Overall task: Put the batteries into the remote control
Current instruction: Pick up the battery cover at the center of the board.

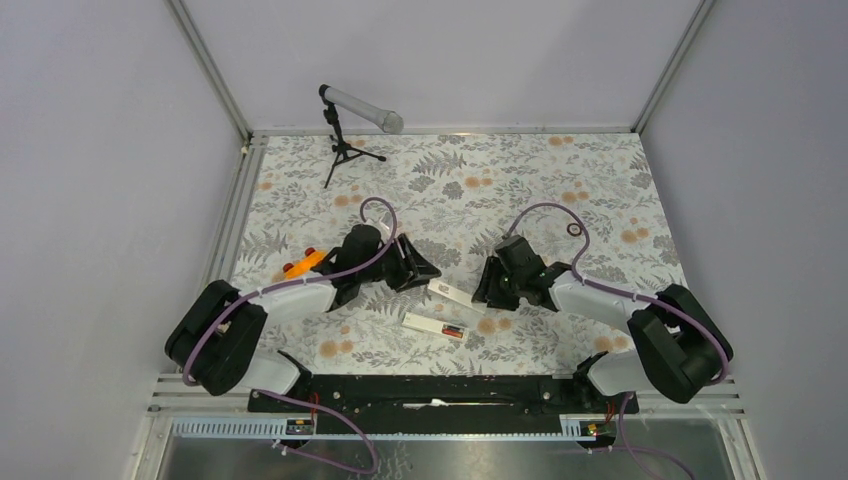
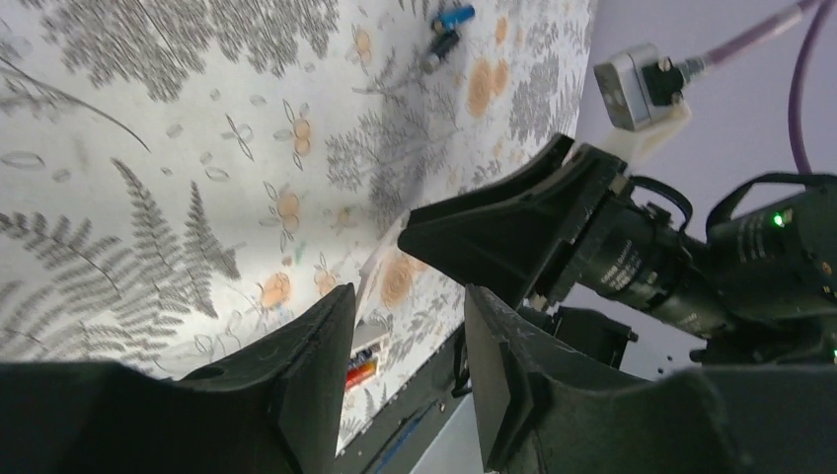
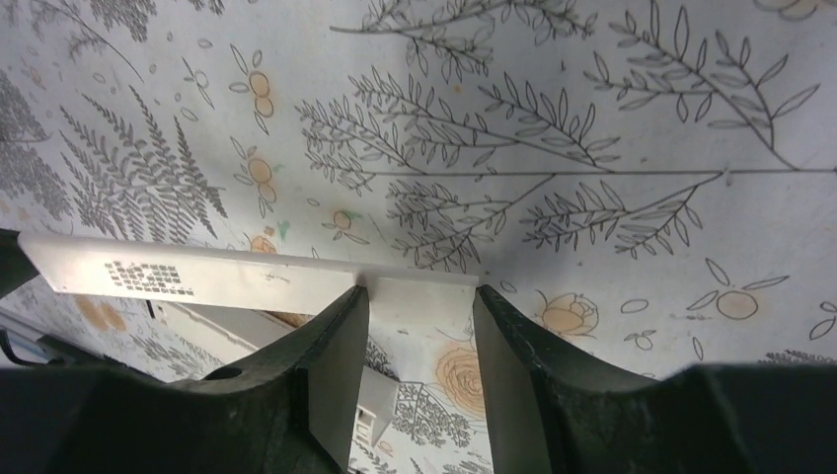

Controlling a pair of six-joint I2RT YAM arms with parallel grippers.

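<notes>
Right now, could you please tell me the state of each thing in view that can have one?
Left end effector: open, empty.
Right end effector: jaws apart astride one end of the white piece; grip unclear.
Remote: lying flat, compartment open, batteries showing inside.
Blue battery: loose, outside the remote.
Microphone: mounted on its standing tripod.

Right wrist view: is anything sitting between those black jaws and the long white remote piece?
Nothing visible does. The right gripper sits right over one end of the white remote piece, and that end fills the gap between its jaws. Whether they are squeezing it is unclear.
</notes>
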